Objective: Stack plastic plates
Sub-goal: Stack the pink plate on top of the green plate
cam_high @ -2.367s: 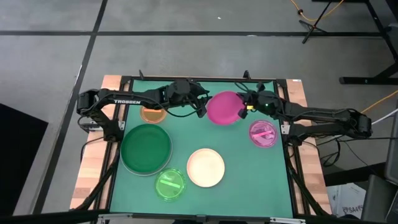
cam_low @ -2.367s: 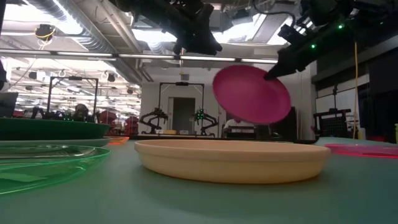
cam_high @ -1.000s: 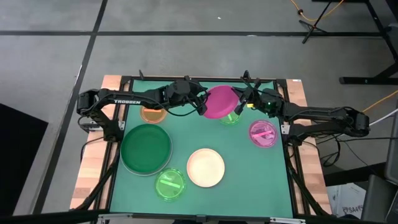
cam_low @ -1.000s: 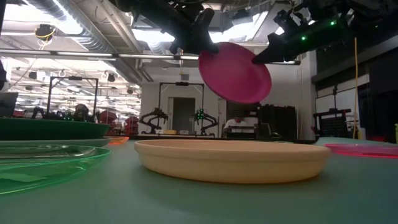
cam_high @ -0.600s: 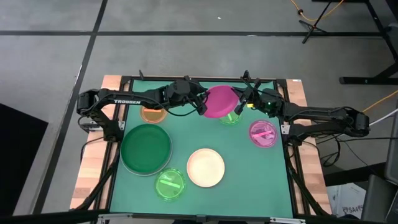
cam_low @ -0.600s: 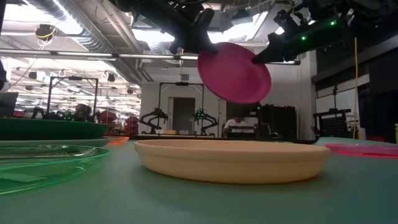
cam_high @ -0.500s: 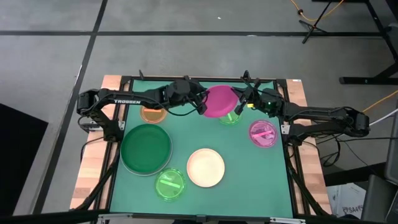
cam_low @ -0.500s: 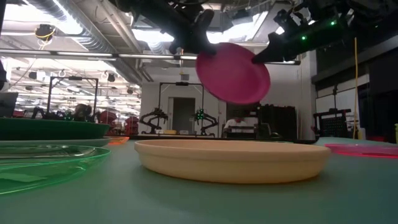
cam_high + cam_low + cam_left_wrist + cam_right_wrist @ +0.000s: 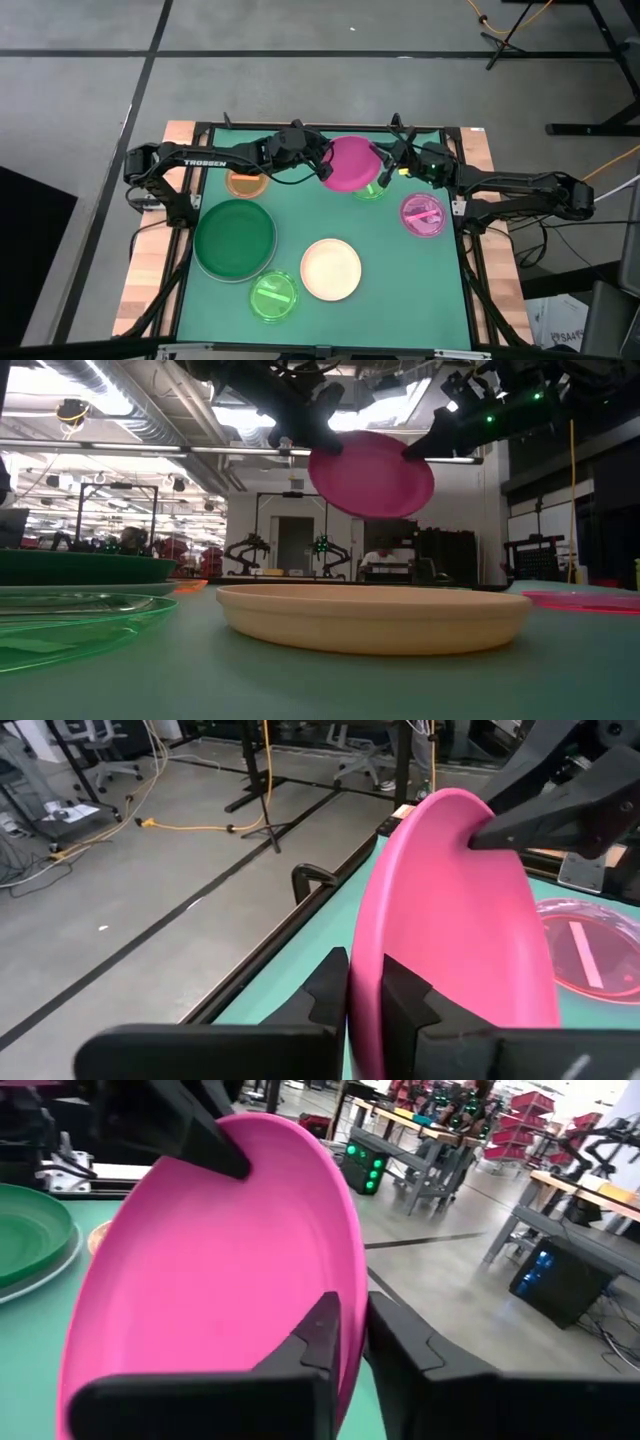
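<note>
The cream plate (image 9: 331, 269) lies flat on the surface (image 9: 400, 280). Beyond it, the magenta plate (image 9: 349, 164) hangs tilted in the air, the left pincer (image 9: 322, 168) clamped on one rim, the right pincer (image 9: 381, 170) straddling the opposite rim. If both let go or pull unevenly, I judge it drops onto the small green plate (image 9: 372, 190) beneath.

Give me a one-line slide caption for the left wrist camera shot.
Left gripper clamps the near rim of a magenta plate held on edge while the right gripper pinches its far rim.
</note>
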`<state>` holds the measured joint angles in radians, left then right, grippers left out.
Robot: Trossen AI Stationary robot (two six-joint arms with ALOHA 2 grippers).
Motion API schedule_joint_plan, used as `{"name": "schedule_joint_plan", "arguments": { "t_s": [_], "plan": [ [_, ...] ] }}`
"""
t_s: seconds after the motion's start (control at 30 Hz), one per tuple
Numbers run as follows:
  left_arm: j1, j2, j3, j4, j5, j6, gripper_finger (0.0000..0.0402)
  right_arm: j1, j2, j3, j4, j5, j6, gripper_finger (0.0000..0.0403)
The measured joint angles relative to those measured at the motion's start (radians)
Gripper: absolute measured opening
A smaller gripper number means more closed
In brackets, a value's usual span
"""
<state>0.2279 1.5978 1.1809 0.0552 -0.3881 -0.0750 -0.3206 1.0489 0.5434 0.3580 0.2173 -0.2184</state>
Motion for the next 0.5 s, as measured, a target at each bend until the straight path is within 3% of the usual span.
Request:
{"name": "schedule_joint_plan", "arguments": {
  "t_s": [0.2, 0.5],
  "plan": [
    [-0.002, 0.0, 0.0, -0.016, 0.0, -0.001, 0.0022, 0.0, 0.0, 0.0, -0.003, -0.009, -0.004, 0.0084],
    [-0.002, -0.015, 0.0, -0.054, 0.017, -0.002, 0.0022, 0.0, -0.039, 0.0, -0.034, -0.052, -0.155, 0.0084]
  ]
}}
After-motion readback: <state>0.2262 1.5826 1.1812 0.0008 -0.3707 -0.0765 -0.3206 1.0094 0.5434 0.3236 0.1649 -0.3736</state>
